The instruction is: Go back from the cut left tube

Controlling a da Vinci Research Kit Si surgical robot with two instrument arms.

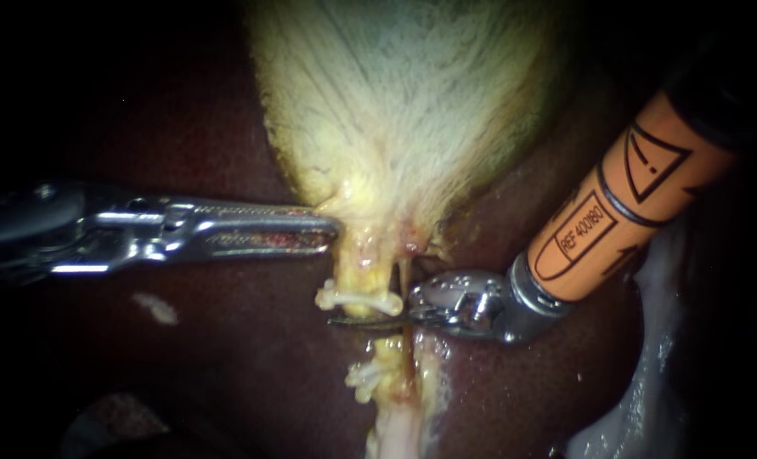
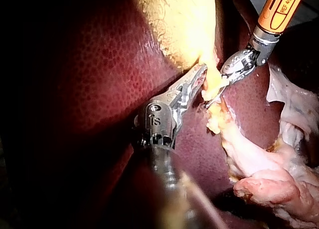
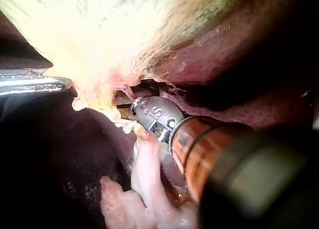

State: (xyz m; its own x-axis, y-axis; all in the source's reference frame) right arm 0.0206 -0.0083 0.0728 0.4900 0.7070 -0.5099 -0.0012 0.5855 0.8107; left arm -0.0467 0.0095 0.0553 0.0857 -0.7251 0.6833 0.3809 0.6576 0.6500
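The pale yellow gallbladder (image 1: 395, 102) narrows to a neck, and my left instrument (image 1: 331, 229) comes in from the left with its jaws shut on that neck (image 2: 200, 75). Below, the left tube (image 1: 363, 263) carries a white clip (image 1: 357, 299). A gap follows, then the lower stump with a second clip (image 1: 365, 376). My right instrument (image 1: 337, 321), on an orange shaft from the upper right, lays its thin dark blades shut across that gap (image 2: 209, 102). In the right wrist view its silver wrist (image 3: 154, 114) hides part of the blades.
Dark red liver (image 1: 208, 365) lies all around and under both instruments. Pale loose tissue (image 1: 641, 382) runs along the lower right, and a pinkish strand (image 2: 259, 164) trails off from the lower stump. A second thin strand (image 1: 405, 276) stands just right of the clipped tube.
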